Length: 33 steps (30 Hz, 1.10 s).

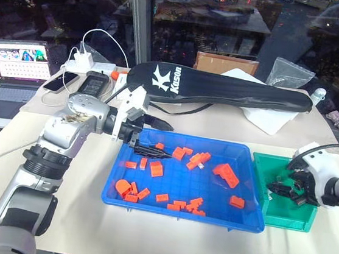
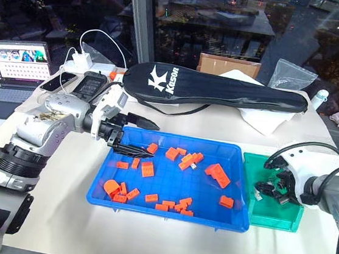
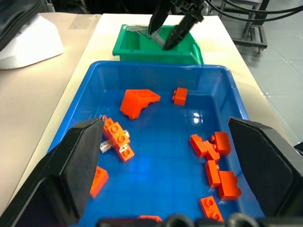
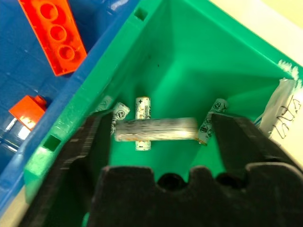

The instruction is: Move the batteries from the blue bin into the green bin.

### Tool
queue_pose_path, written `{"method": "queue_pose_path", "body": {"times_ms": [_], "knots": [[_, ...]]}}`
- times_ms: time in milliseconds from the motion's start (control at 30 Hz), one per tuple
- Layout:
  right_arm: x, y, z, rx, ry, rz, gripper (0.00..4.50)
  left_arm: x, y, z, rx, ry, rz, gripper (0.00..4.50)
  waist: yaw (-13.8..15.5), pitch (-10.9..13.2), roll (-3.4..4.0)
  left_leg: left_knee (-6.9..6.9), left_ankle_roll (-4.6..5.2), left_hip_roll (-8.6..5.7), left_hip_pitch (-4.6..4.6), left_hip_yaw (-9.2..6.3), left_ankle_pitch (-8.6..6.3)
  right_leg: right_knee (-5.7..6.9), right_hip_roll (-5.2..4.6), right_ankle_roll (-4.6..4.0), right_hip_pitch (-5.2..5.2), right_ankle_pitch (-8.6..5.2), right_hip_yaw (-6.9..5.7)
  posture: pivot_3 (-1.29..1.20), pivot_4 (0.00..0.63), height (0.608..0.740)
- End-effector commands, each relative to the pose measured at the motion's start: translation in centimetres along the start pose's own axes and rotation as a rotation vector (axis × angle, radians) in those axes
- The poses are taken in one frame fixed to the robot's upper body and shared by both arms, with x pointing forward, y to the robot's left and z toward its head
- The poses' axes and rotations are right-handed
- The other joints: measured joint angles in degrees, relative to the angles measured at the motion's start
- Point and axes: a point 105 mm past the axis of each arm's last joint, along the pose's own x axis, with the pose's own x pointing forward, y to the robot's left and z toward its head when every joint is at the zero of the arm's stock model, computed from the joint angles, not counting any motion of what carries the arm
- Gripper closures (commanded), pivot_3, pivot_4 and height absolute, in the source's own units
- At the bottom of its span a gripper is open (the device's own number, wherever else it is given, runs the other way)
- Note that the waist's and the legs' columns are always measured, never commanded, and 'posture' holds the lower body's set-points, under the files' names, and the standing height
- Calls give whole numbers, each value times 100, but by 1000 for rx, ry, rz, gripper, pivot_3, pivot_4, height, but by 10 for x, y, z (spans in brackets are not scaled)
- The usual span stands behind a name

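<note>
Right wrist view: right pincer (image 4: 156,142) spread above green bin (image 4: 199,61).

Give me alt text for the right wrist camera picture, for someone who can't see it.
The right claw hangs open over the green bin, with a blurred battery between its fingers and three more batteries lying on the bin's floor. Beside it, the blue bin holds orange bricks.
</note>
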Motion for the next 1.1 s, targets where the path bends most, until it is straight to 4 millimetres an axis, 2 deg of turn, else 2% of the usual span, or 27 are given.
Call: {"method": "queue_pose_path", "body": {"times_ms": [33, 67, 133, 200, 333, 433, 533, 667, 900, 1100], "knots": [[-14, -12, 32, -96, -89, -89, 9, -8, -1, 1, 58, 27, 32, 0, -27, 0, 3, -1, 0, 0, 1, 0, 0, 0, 0, 0, 0, 0, 0, 0, 150, 736], [-13, -9, 42, -98, -126, -75, 9, -10, -1, -2, 54, 40, 38, 0, -46, -1, 6, -1, 0, 1, 3, 0, 0, 0, 1, 0, -1, 0, 0, 0, 150, 736], [-6, 13, 71, -113, -240, 8, 9, -13, 0, -10, 46, 78, 71, 0, -96, -1, 3, -6, 0, 1, 5, 0, 0, 2, 1, 0, -2, 0, 0, 0, 150, 736], [2, 32, 88, -120, -305, 81, 9, -15, 1, -13, 44, 94, 88, 0, -127, 2, -2, -13, 0, 4, 18, -2, 0, 2, 9, -1, 0, 0, 5, 0, 150, 736], [33, 80, 95, -227, -325, 236, 9, -19, 2, -20, 42, 136, 111, 0, -52, 2, -1, -14, 1, 1, 6, -8, 0, 2, 7, -4, -2, 0, 2, 0, 150, 736], [51, 98, 90, -364, -300, 300, 9, -22, 3, -20, 40, 140, 123, 0, 13, 2, -1, -8, 1, -1, -13, -8, 0, -1, 4, -8, -10, 2, -2, 0, 150, 736], [63, 98, 86, -643, -261, 304, 9, -23, 4, -21, 45, 148, 132, 0, 79, 3, 2, 1, 1, -4, -15, -7, 0, -2, 2, -6, -10, 1, 0, 0, 150, 736], [71, 91, 102, -801, -280, 320, 9, -24, 3, -22, 42, 148, 141, 0, 60, 3, 2, 8, 1, -4, -11, -6, 1, 3, 4, 11, -11, -9, 0, 0, 150, 736], [81, 92, 125, -869, -321, 387, 9, -26, 0, -24, 35, 149, 164, 0, 50, 3, 2, 4, 1, -2, -7, -7, 0, 10, 7, -11, -7, 4, 0, 0, 150, 736], [95, 103, 126, -849, -310, 493, 9, -31, -4, -26, 22, 154, 192, 0, 69, 3, 2, 5, 1, -1, -7, -8, 0, 10, 7, -22, -5, 10, -1, 0, 150, 736]]}}
